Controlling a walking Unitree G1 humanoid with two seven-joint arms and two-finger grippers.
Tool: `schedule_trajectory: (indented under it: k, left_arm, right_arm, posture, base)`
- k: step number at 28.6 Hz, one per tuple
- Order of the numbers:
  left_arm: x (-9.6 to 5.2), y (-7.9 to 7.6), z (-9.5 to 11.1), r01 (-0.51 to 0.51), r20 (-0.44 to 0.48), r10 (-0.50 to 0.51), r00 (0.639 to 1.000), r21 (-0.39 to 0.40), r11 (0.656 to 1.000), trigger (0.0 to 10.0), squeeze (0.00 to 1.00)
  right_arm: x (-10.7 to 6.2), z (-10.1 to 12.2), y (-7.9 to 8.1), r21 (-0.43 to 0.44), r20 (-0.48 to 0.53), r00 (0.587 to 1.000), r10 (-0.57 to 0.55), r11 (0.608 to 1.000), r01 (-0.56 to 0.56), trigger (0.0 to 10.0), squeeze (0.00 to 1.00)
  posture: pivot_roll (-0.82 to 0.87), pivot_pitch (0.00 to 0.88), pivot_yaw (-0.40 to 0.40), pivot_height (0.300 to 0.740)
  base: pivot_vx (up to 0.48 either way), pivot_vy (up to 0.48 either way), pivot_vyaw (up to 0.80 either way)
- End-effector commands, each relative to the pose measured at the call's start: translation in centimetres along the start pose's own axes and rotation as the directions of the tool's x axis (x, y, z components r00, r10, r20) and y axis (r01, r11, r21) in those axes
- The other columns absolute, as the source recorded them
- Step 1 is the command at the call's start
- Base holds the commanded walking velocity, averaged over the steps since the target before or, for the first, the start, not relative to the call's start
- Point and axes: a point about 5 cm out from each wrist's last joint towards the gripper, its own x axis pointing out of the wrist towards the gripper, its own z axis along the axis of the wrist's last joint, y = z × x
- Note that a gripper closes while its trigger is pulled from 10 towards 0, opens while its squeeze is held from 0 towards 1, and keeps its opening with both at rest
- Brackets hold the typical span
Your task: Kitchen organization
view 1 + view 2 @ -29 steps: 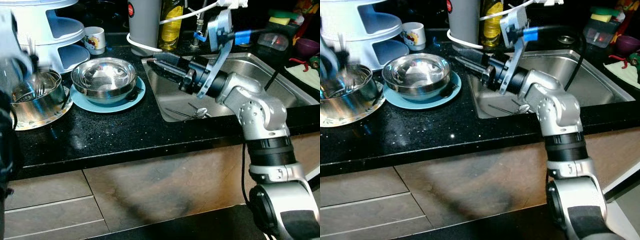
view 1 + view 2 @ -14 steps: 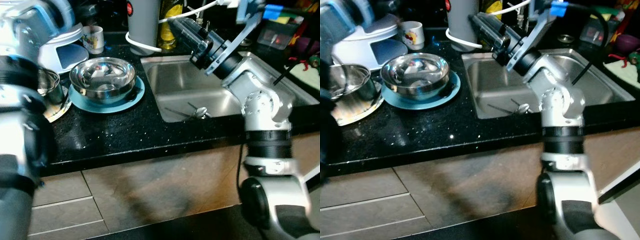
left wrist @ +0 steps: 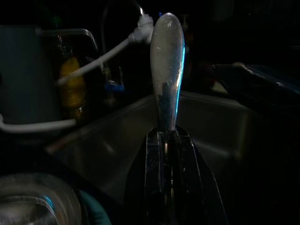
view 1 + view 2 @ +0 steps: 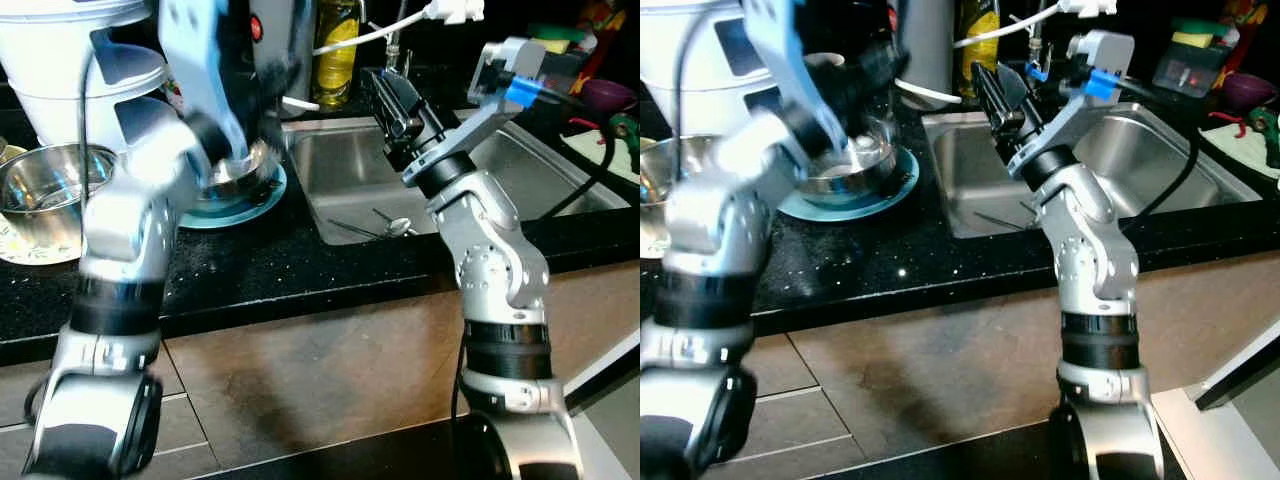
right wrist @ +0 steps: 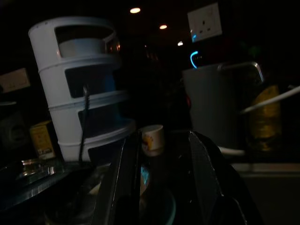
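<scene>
Gleaming black counter (image 4: 250,270) beside sink (image 4: 340,180); left hand (image 3: 164,140) pinching a fork (image 3: 166,70).

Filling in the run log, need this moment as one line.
left tool: shut on utensil, near bowl | right tool: open, above sink | spoon: lying in sink

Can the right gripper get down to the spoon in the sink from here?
Probably yes: the right gripper, open, is above the sink, and the spoon lies uncovered on its floor, nothing between.

Head eyes look down at the sink (image 4: 520,175); wrist cameras sight along each claw.
</scene>
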Motion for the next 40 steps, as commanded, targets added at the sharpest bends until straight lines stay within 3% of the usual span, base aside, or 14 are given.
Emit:
schedule_trajectory:
  k: [1, 2, 3, 4, 5, 6, 11, 15, 16, 20, 21, 29, 34, 40]
  left_arm:
    - [-0.3, -0.8, 0.8, 0.015, 0.025, -0.015, 1.000, -0.011, 1.000, 0.0, 0.00]
    - [-0.3, -0.8, 0.8, 0.015, 0.025, -0.015, 1.000, -0.011, 1.000, 0.0, 0.00]
    - [-0.5, -0.9, 0.7, 0.007, 0.027, -0.006, 1.000, -0.044, 0.999, 0.0, 0.00]
    - [-0.8, -1.1, 0.6, 0.001, 0.030, 0.002, 1.000, -0.076, 0.997, 0.0, 0.00]
    - [-0.8, -1.1, 0.6, 0.001, 0.030, 0.002, 1.000, -0.076, 0.997, 0.0, 0.00]
    - [-1.0, -1.1, 0.4, -0.010, 0.025, 0.012, 1.000, -0.091, 0.996, 0.0, 0.00]
    - [-1.4, -1.3, -0.2, -0.030, 0.013, 0.032, 0.999, -0.116, 0.993, 0.0, 0.00]
    - [-1.8, -1.7, -1.2, -0.043, -0.023, 0.041, 0.999, -0.115, 0.992, 0.0, 0.00]
    - [-1.8, -1.8, -1.4, -0.046, -0.033, 0.042, 0.999, -0.116, 0.992, 0.0, 0.00]
    - [-1.8, -1.9, -1.5, -0.048, -0.039, 0.043, 0.998, -0.118, 0.992, 0.0, 0.00]
    - [-1.8, -2.0, -1.7, -0.050, -0.051, 0.044, 0.998, -0.116, 0.992, 0.0, 0.00]
    - [-1.6, -2.4, -2.5, -0.054, -0.084, 0.046, 0.995, -0.099, 0.994, 0.0, 0.00]
    - [-1.5, -2.8, -2.4, -0.037, -0.077, 0.030, 0.997, -0.094, 0.995, 0.0, 0.00]
    - [-1.5, -3.0, -2.2, -0.033, -0.069, 0.027, 0.997, -0.092, 0.995, 0.0, 0.00]
  right_arm:
    - [-0.1, 0.4, 0.4, -0.004, 0.025, 1.000, -0.009, 1.000, 0.009, 10.0, 0.00]
    - [-0.1, 0.4, 0.4, -0.004, 0.025, 1.000, -0.009, 1.000, 0.009, 10.0, 0.00]
    - [-0.2, 0.4, 0.5, 0.010, 0.026, 1.000, -0.017, 1.000, 0.017, 10.0, 0.23]
    - [-0.3, 0.3, 0.5, 0.019, 0.026, 0.999, -0.023, 1.000, 0.022, 10.0, 0.74]
    - [-0.3, 0.3, 0.5, 0.019, 0.026, 0.999, -0.023, 1.000, 0.022, 10.0, 0.74]
    - [-0.5, 0.2, 0.6, 0.029, 0.021, 1.000, -0.019, 0.999, 0.018, 10.0, 1.00]
    - [-0.9, -0.1, 1.4, 0.057, 0.008, 1.000, 0.011, 0.998, -0.011, 10.0, 1.00]
    - [-1.2, -0.4, 2.9, 0.194, 0.003, 0.997, 0.075, 0.978, -0.074, 10.0, 1.00]
    - [-1.3, -0.2, 3.3, 0.235, 0.011, 0.995, 0.095, 0.967, -0.095, 10.0, 0.44]
    - [-1.3, -0.1, 3.5, 0.261, 0.018, 0.994, 0.108, 0.959, -0.109, 10.0, 0.44]
    - [-1.4, 0.1, 3.9, 0.271, 0.023, 0.991, 0.130, 0.954, -0.131, 10.0, 0.00]
    - [-1.8, 0.3, 6.2, 0.294, 0.019, 0.963, 0.270, 0.919, -0.263, 10.0, 0.00]
    - [-2.1, -1.3, 6.1, 0.151, -0.110, 0.958, 0.264, 0.957, -0.246, 10.0, 0.00]
    - [-2.1, -1.7, 5.9, 0.118, -0.138, 0.961, 0.240, 0.967, -0.225, 10.0, 0.00]
  posture:
    - [0.03, 0.214, -0.005, 0.740]
    - [0.03, 0.214, -0.005, 0.740]
    - [0.03, 0.214, -0.005, 0.740]
    - [0.03, 0.216, -0.007, 0.740]
    - [0.03, 0.216, -0.007, 0.740]
    - [0.03, 0.216, -0.007, 0.740]
    - [0.03, 0.214, -0.008, 0.740]
    - [0.03, 0.212, -0.003, 0.740]
    - [0.03, 0.209, -0.001, 0.740]
    - [0.03, 0.209, -0.001, 0.740]
    - [0.02, 0.205, 0.002, 0.740]
    - [0.02, 0.196, 0.006, 0.740]
    - [0.02, 0.196, 0.006, 0.740]
    - [0.02, 0.196, 0.006, 0.740]
  base:
    - [0.000, 0.000, 0.00]
    - [0.000, 0.000, 0.00]
    - [0.000, 0.000, 0.00]
    - [0.000, 0.000, 0.00]
    - [0.000, 0.000, 0.00]
    - [0.000, 0.000, 0.00]
    - [0.000, 0.000, 0.00]
    - [0.000, 0.000, 0.00]
    - [0.000, 0.000, 0.00]
    - [0.000, 0.000, 0.00]
    - [0.000, 0.000, 0.00]
    - [0.000, 0.000, 0.00]
    - [0.000, 0.000, 0.00]
    - [0.000, 0.000, 0.00]
